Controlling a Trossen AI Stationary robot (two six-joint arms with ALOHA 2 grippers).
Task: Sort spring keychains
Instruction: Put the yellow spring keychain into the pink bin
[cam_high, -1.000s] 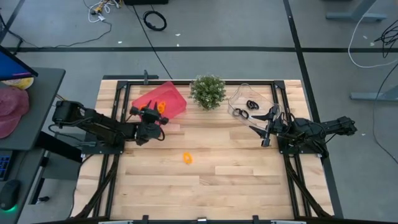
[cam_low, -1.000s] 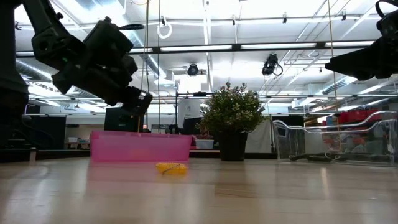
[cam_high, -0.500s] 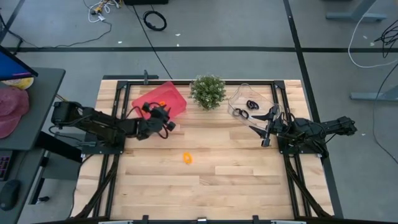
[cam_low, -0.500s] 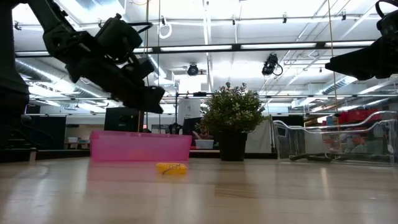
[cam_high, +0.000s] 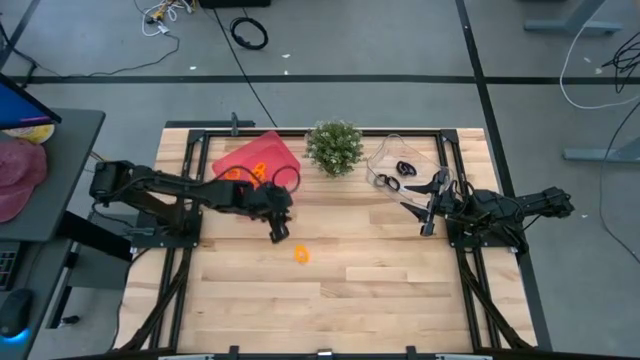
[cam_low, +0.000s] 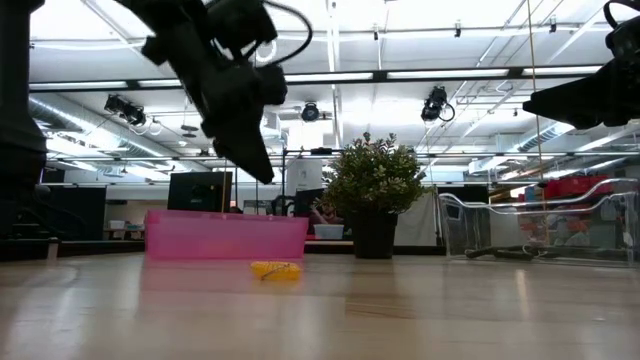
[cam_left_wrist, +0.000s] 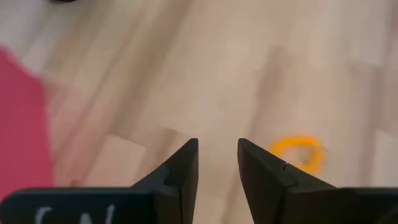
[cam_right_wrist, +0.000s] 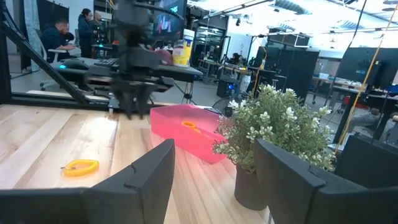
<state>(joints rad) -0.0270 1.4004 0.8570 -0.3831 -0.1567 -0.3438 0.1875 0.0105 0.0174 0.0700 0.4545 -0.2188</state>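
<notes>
Table (cam_high: 330, 290): wooden top, with a pink tray (cam_high: 245, 152) at the back left, a potted plant (cam_high: 334, 146) at back centre and a clear tray (cam_high: 420, 152) at back right.

Left arm: a second ago its gripper hung over the pink tray's front edge; since then we see it has swung out toward the table middle. The left gripper (cam_high: 279, 231) now sits just short of the loose orange keychain (cam_high: 301, 254), above the wood and not touching it. In the left wrist view its fingers (cam_left_wrist: 183, 168) stand a narrow gap apart with nothing between them, and the keychain lies off to one side of that gap.

Right arm: unmoved over the same second, parked by the clear tray. The right gripper (cam_right_wrist: 211, 174) is spread wide and empty.

Keychains: orange ones (cam_high: 258, 170) lie in the pink tray, two black ones (cam_high: 394, 175) in the clear tray, one orange on the bare wood.

Our reading: the left arm has finished a drop-off and is reaching for the last stray orange loop. It likely needs to widen its fingers and centre over the loop before descending.
</notes>
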